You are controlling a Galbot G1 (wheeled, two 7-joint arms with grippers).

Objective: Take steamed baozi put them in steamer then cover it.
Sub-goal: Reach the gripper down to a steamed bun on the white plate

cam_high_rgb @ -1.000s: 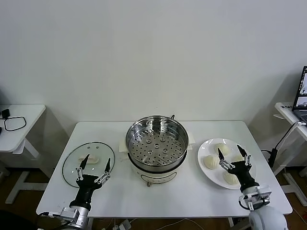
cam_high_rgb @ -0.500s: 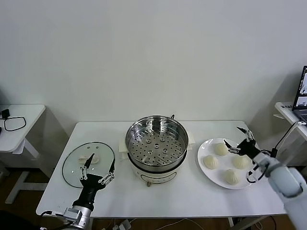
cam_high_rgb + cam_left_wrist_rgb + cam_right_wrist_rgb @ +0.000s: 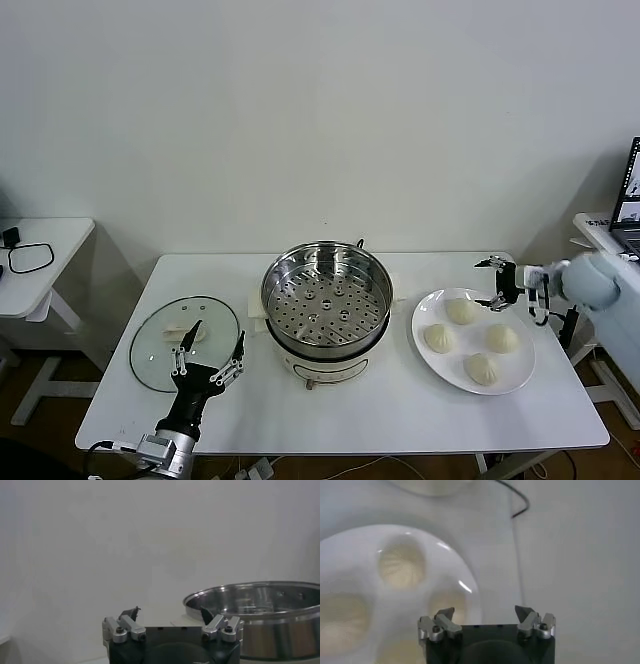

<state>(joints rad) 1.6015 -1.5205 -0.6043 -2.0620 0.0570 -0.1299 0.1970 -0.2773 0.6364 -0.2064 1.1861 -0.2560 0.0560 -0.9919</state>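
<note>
Head view: four steamed baozi (image 3: pixel 461 311) sit on a white plate (image 3: pixel 520 375) at the table's right end, well apart from the steamer (image 3: pixel 326 300), which stands open at centre with its perforated tray bare. Right gripper (image 3: pixel 497 283) hangs with jaws wide just beyond the plate's far rim, beside the nearest bun, holding nothing. Left gripper (image 3: pixel 208 353), jaws also wide and holding nothing, waits near the glass lid (image 3: pixel 150 345) lying flat on the table (image 3: pixel 420 415). Risk, as judged: soft dough may dent or slip if the jaws close off-centre, and a low approach could nudge the plate. Right wrist view shows bun pleats and the plate edge under the gripper (image 3: pixel 485 614); left wrist view shows only the steamer's rim (image 3: pixel 260 596).
</note>
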